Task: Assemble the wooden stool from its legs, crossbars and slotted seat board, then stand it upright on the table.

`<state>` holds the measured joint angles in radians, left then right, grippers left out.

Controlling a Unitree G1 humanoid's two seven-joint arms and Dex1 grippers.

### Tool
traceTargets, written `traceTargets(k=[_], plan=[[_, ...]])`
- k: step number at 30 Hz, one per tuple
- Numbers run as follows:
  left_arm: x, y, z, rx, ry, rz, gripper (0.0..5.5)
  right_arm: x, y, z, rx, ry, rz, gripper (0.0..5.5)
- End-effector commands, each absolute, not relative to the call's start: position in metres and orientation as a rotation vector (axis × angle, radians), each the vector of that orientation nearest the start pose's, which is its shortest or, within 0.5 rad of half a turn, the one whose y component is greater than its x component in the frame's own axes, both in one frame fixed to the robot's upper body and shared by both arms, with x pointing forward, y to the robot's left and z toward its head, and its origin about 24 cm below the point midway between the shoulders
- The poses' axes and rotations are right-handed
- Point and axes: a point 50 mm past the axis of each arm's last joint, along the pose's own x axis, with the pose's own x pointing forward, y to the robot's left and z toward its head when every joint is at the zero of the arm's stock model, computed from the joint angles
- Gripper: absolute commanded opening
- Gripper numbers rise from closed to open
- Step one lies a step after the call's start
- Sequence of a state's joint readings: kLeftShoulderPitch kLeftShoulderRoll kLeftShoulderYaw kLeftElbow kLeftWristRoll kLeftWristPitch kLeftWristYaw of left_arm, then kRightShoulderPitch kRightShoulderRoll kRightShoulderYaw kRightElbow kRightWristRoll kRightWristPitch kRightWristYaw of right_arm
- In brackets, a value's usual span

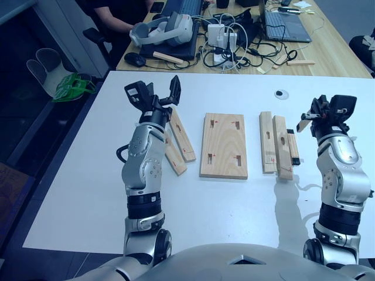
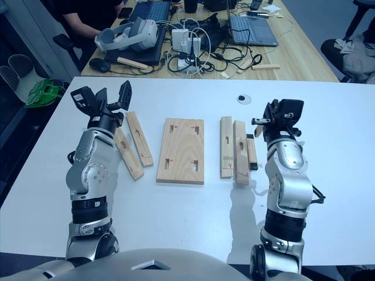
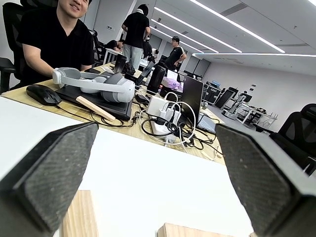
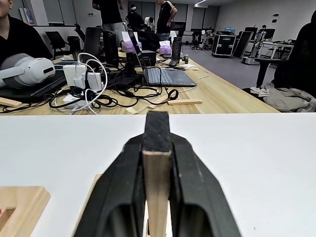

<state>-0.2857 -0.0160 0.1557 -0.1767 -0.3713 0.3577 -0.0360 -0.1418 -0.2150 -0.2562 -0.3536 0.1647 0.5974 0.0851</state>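
Note:
The slotted seat board (image 1: 223, 146) lies flat in the middle of the white table (image 1: 234, 199). Two wooden legs (image 1: 181, 134) rest side by side to its left, partly hidden by my left arm. On its right lie two more legs (image 1: 268, 142) and a short dark-ended crossbar (image 1: 293, 149). My left gripper (image 1: 153, 91) is raised above the left legs, open and holding nothing; its wrist view shows the pads (image 3: 44, 173) wide apart. My right gripper (image 1: 319, 114) hovers right of the right-hand legs, shut on a thin wooden crossbar (image 4: 157, 192) that sticks out toward the legs.
A small round black-and-white disc (image 1: 282, 93) sits on the table's far side. Behind the table, a wooden desk (image 1: 328, 52) carries laptops, cables, a headset (image 1: 161, 29) and loose wooden strips. A green object (image 1: 73, 86) lies beyond the table's far left corner.

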Motion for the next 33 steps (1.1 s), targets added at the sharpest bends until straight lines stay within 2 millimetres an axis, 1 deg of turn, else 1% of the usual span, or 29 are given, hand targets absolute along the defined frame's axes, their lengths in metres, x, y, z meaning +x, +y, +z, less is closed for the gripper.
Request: traceTargets(k=[1,4,8,13,23,27,30,33], plan=[[0.297,0.149,0.125,-0.394,-0.105,-0.114,4.38,0.261,-0.219,0.116,0.027,0.035,0.002,0.39],[0.298,0.150,0.125,-0.392,-0.103,-0.118,4.38,0.264,-0.215,0.113,0.075,0.045,0.033,0.39],[0.299,0.151,0.126,-0.392,-0.099,-0.123,4.38,0.264,-0.222,0.102,0.200,0.128,-0.027,0.39],[0.299,0.152,0.126,-0.391,-0.095,-0.121,4.38,0.261,-0.224,0.097,0.171,0.171,-0.050,0.39],[0.300,0.153,0.126,-0.392,-0.089,-0.119,4.38,0.258,-0.223,0.090,0.252,0.223,-0.041,0.39],[0.300,0.153,0.126,-0.399,-0.085,-0.118,4.38,0.257,-0.224,0.089,0.293,0.244,-0.039,0.39],[0.300,0.153,0.125,-0.403,-0.082,-0.119,4.38,0.258,-0.225,0.092,0.309,0.226,-0.021,0.39],[0.300,0.152,0.125,-0.409,-0.080,-0.118,4.38,0.258,-0.218,0.101,0.237,0.173,0.057,0.39]])
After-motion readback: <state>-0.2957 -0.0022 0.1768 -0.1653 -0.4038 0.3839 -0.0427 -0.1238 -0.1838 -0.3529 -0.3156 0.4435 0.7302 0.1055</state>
